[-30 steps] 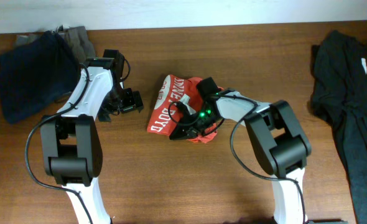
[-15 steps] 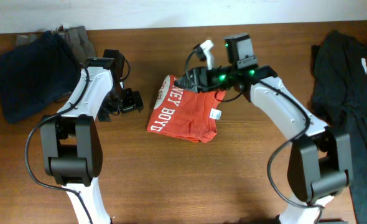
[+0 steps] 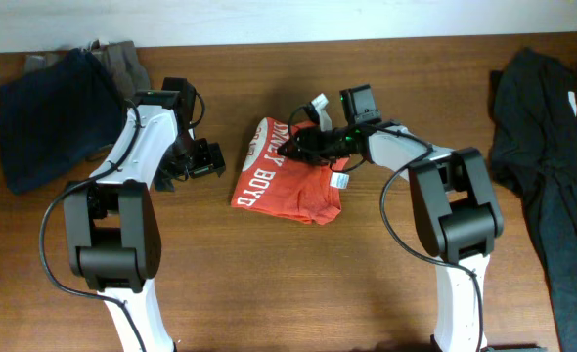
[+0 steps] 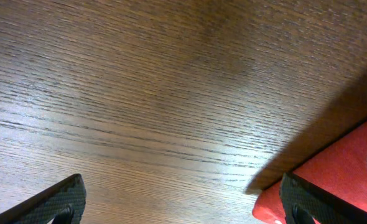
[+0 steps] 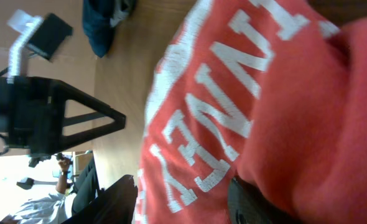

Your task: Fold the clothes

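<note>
Orange-red T-shirt (image 3: pixel 287 181) lies at the centre of the wooden table (image 3: pixel 269 293) as a fairly flat, squarish packet. Its white lettering faces up and a small white tag (image 3: pixel 339 180) shows on the 3 o'clock side.

A second ago it looked bunched, with the right gripper (image 3: pixel 290 149) shut down low at its 6 o'clock edge. That arm has since lifted away, swung round and come in at the shirt's 12 o'clock edge, and its fingers have parted about halfway. The wrist view shows both fingertips apart, with lettered fabric lying flat under the gap and a fold bulging beside one of them. I'd say nothing is pinched. To my eye that means one fold has been laid and let go, and the arm is lining up for the next pinch or a tidy-up along that top edge.

The left gripper (image 3: pixel 208 159) has not budged. It is spread as wide as it goes, holds nothing, and hangs over bare wood just off the shirt's 9 o'clock edge.

By my count there are two arms and four garments:
- the orange-red shirt
- one navy heap (image 3: pixel 49 117) at 10 o'clock
- one grey piece (image 3: pixel 124 65) tucked behind the navy heap
- one black garment (image 3: pixel 553 166) sprawled at 3 o'clock and running off the edge of view

The black one looks unfolded, so most of the job looks undone.
</note>
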Robot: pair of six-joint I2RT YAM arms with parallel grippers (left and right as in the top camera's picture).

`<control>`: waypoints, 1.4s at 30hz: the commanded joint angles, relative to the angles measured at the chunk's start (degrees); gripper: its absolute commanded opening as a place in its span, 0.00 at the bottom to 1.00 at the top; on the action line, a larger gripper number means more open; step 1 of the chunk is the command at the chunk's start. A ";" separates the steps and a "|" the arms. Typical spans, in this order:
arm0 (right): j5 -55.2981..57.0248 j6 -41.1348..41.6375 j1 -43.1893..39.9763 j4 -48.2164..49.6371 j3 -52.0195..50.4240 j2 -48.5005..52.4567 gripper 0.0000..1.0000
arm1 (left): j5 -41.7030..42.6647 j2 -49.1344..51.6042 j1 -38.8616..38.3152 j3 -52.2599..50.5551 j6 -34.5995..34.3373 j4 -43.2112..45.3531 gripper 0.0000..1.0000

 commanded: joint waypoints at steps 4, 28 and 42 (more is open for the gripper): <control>-3.89 -0.57 -0.44 0.09 1.81 -3.87 0.56 | 0.61 -0.35 0.15 -0.33 0.96 0.11 0.99; 62.42 -5.11 -7.93 -66.95 11.23 -45.62 0.99 | 34.10 -0.22 0.15 -0.33 36.50 14.27 0.99; 58.55 -5.14 -7.93 -68.06 11.02 -45.62 0.99 | 43.21 7.17 0.55 -0.33 40.83 15.10 0.99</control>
